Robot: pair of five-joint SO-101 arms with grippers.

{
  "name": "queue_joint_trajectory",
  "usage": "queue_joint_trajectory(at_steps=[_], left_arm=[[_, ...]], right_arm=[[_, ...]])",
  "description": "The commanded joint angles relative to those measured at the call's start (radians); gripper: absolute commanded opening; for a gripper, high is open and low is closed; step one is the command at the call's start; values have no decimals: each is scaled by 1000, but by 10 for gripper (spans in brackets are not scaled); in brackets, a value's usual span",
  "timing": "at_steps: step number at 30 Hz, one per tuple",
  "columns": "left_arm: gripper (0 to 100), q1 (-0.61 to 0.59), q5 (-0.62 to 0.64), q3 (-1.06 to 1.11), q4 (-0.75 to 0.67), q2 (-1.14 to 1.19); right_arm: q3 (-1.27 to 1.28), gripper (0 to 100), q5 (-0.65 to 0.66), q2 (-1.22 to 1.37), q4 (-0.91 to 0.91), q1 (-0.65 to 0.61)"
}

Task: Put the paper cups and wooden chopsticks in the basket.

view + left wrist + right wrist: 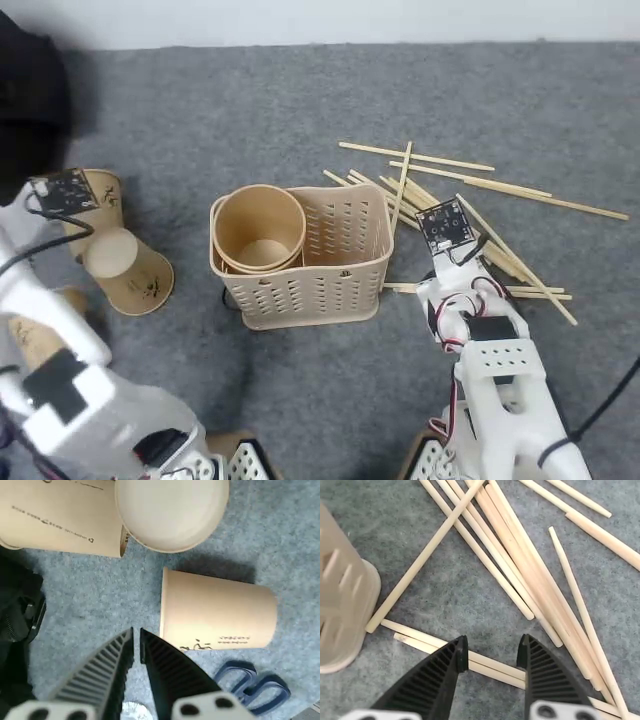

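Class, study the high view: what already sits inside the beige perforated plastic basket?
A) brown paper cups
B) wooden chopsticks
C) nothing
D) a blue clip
A: brown paper cups sit nested inside the beige perforated plastic basket, while the wooden chopsticks lie outside it on the grey carpet.

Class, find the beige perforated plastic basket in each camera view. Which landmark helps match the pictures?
High view: the beige perforated plastic basket sits at centre, holding nested paper cups.
Left wrist view: tan paper cups on grey carpet lie here instead.
Right wrist view: its corner shows at the edge, near the open right gripper.
Shared landmark: the scattered wooden chopsticks beside the basket.
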Motion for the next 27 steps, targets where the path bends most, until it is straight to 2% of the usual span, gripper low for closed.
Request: queue_joint_trajectory(at_steps=[1, 4, 6, 9, 11, 12, 14, 16, 19, 21, 23, 27], left_arm=[[9, -14, 14, 21, 25, -92], [18, -12, 23, 19, 20, -63], [70, -15, 80, -16, -32, -38], [156, -48, 235, -51, -244, 17], [162, -83, 293, -48, -371, 66], [145, -107, 284, -53, -385, 92], [95, -153, 210, -58, -361, 124], [61, -203, 135, -58, -265, 121], [58, -270, -2, -65, -78, 83], [58, -316, -74, -84, -15, 61], [59, -348, -97, -82, -29, 60], [59, -379, -14, -39, -141, 146]], right_arm=[[-5, 180, 14, -7, -18, -7], [-5, 180, 14, -7, -18, -4], [-5, 180, 14, -7, -16, -4], [-5, 180, 14, -7, -16, -4], [-5, 180, 14, -7, -16, -4], [-5, 180, 14, -7, -18, -4], [-5, 180, 14, -7, -18, -2], [-5, 180, 14, -7, -18, -4], [-5, 180, 14, -7, -18, -7], [-5, 180, 14, -7, -18, -7], [-5, 180, 14, -7, -18, -4], [-5, 180, 14, -7, -16, -4]])
